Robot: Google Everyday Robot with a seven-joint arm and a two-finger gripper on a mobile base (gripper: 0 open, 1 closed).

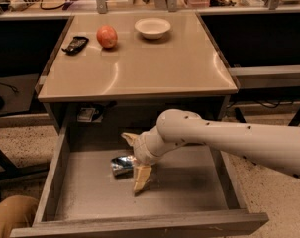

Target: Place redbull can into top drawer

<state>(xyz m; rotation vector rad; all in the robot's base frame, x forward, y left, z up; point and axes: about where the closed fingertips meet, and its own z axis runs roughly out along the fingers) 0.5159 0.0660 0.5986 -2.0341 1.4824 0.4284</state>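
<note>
The redbull can [122,165] is a small shiny silver-and-blue can lying on its side on the grey bottom of the open top drawer [189,192], left of the middle. My gripper [131,161] reaches down into the drawer from the right. It is open, with one finger [129,138] behind the can and the other finger [141,177] in front of it. The can's right end lies between them and looks free of the fingers. The white arm [228,140] crosses the right side of the drawer.
On the tabletop [139,68] above the drawer stand an orange-red fruit [107,36], a white bowl [152,27] and a small black object [75,44]. The drawer's front edge [139,226] sticks out toward the camera. A brown shape [11,217] shows at the bottom left.
</note>
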